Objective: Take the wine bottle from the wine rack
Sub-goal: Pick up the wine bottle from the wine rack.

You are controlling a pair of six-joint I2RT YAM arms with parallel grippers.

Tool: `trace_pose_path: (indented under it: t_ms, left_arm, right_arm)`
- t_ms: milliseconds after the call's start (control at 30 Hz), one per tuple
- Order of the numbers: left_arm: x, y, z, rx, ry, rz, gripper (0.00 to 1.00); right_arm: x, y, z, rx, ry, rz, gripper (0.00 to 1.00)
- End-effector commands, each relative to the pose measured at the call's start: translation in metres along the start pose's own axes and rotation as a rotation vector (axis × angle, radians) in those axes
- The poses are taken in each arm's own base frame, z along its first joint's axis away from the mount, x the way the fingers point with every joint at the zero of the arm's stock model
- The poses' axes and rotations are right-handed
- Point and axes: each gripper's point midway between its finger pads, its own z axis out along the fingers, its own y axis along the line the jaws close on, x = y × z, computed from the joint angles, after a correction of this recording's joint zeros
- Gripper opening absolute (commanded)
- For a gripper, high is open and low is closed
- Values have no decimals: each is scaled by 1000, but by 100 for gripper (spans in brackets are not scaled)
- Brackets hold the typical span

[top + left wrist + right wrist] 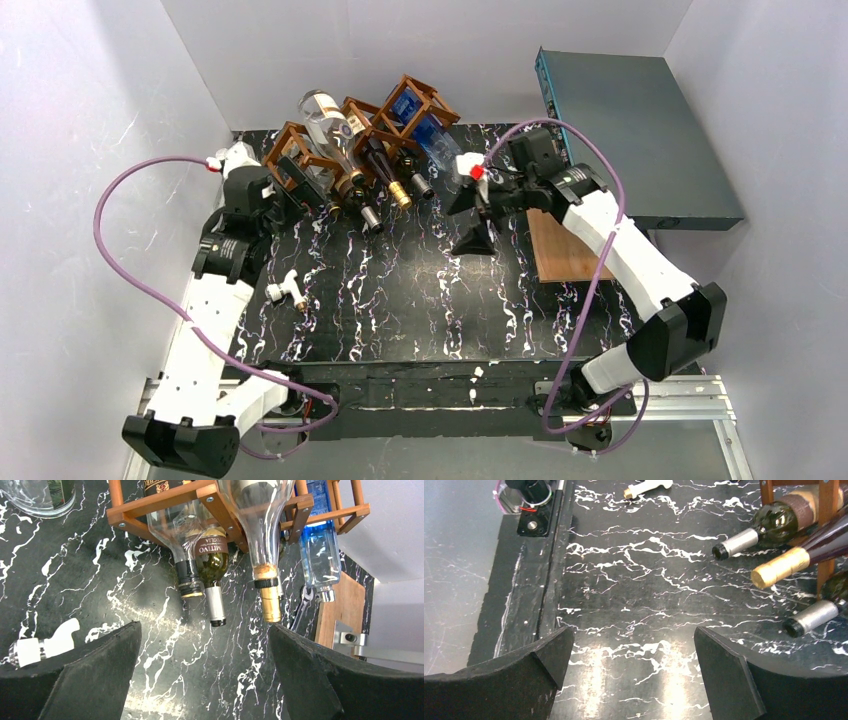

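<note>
The reddish-brown lattice wine rack (385, 120) (165, 502) stands at the back of the black marble table, with several bottles lying in its cells, necks toward me. A green wine bottle (212, 562) (774, 522) has a brown label and a silver capsule. Beside it are a gold-foil neck (270, 602) (780, 568), a clear bottle (327, 115) and a blue bottle (320, 540). My left gripper (305, 190) (205, 645) is open just short of the necks, holding nothing. My right gripper (470, 215) (634, 645) hangs open over bare table to the right of the necks.
A flat wooden board (560, 245) lies under the right arm, with a grey-teal box (640, 130) behind it. A small white fitting (285, 290) (45, 645) lies near the left arm. A wrench (301, 605) lies by the board.
</note>
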Motion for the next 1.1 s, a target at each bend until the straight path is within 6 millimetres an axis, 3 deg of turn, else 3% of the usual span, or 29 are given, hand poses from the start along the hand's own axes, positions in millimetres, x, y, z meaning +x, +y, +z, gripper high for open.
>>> trace_pose_path:
  t_ms: [0,300,467,567,767,933,1067]
  left_arm:
    - [7,12,-13,0,-15,36,99]
    - [19,16,-23,36,-10,36,99]
    - [22,27,-30,18,-30,44,99]
    - [23,35,-33,-11,-42,34,99]
    - [25,44,-33,-49,-45,34,99]
    - [20,52,-36,-88,-71,53,99]
    - [18,57,-37,-109,-86,62,99]
  right_arm:
    - [-26,-7,8,62,95,-45,100]
    - [-57,-34,51,119,113,-41,100]
    - [-70,-53,86,192,126,-12,100]
    - [-86,-69,105,254,89,17,100]
    - [-112,-119,134,540,-21,191,100]
    - [-117,-151,137,809,-115,368,100]
    - [-122,-166,142,891,-184,442,100]
